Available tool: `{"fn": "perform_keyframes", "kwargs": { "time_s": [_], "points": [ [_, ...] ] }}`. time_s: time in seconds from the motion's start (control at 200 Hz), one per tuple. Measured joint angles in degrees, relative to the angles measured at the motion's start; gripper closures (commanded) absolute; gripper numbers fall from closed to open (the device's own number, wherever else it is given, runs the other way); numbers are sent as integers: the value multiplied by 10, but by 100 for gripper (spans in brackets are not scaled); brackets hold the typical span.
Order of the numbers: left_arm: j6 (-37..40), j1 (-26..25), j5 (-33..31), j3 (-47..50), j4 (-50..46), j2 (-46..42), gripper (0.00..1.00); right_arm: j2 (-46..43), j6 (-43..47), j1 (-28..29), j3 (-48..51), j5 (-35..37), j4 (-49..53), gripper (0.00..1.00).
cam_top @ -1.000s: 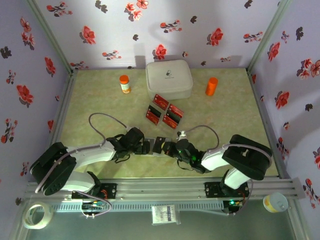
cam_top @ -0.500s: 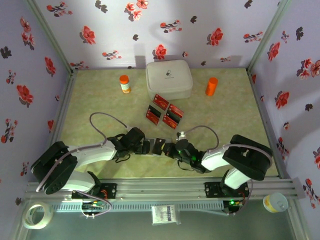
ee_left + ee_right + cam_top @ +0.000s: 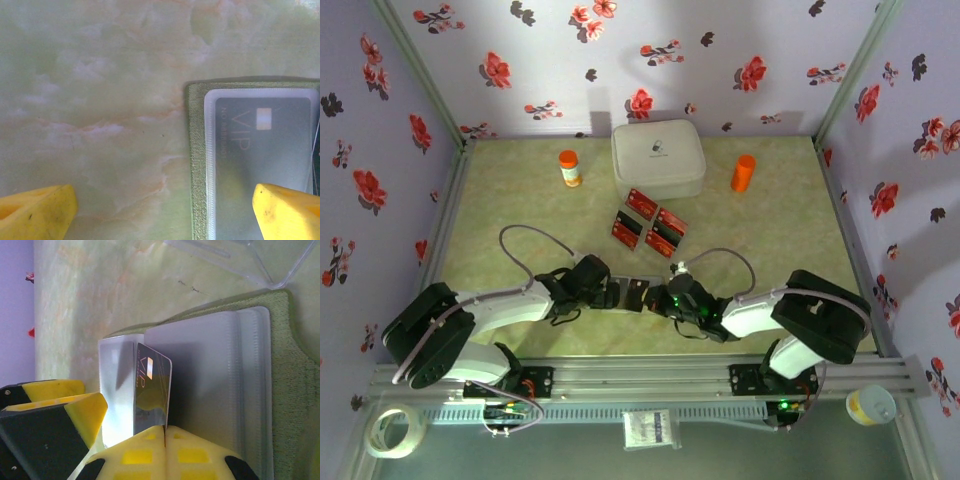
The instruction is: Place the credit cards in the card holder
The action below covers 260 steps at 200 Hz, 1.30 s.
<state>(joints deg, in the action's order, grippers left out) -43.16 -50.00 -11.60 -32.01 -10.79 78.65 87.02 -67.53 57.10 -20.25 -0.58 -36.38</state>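
Note:
The olive-green card holder [image 3: 632, 292] lies open on the table between my two grippers. My right gripper [image 3: 165, 432] is shut on a dark VIP credit card [image 3: 152, 390], which stands on edge with its far end among the holder's clear sleeves [image 3: 215, 380]. In the left wrist view another VIP card [image 3: 260, 145] shows through a clear sleeve beside the holder's green edge [image 3: 197, 165]. My left gripper [image 3: 160, 215] is open, one yellow finger [image 3: 287, 212] over the sleeve and the other over bare table. Several red credit cards [image 3: 650, 222] lie further back.
A large white rounded case [image 3: 658, 158] stands at the back, with an orange-capped bottle [image 3: 569, 168] to its left and an orange cylinder [image 3: 744, 172] to its right. A clear plastic piece [image 3: 240, 260] lies just beyond the holder. Flowered walls close three sides.
My right gripper has edged a little left toward the holder with the dark card in it. The left arm has hardly moved.

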Motion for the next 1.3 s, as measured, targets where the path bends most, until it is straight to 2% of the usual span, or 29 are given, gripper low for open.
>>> {"fn": "perform_keyframes", "kwargs": {
  "time_s": [0.515, 0.815, 0.97, 1.065, 1.17, 1.3],
  "points": [
    [0, -2, -3, 0, 0, 0, 7, 23, 4, -36, -43, -74, 52, 100],
    [0, -3, -4, 0, 0, 0, 7, 63, 26, -43, -103, -118, 97, 100],
    [0, -3, -4, 1, 2, 0, 7, 76, 53, -44, -145, -139, 143, 76],
    [0, -3, -4, 3, 5, -1, 7, 63, 81, -45, -162, -144, 196, 70],
    [0, -3, -4, 5, 7, -3, 7, 31, 113, -47, -179, -144, 265, 71],
    [-1, -3, -5, 7, 10, -4, 7, 16, 146, -47, -210, -142, 320, 84]
  ]
}}
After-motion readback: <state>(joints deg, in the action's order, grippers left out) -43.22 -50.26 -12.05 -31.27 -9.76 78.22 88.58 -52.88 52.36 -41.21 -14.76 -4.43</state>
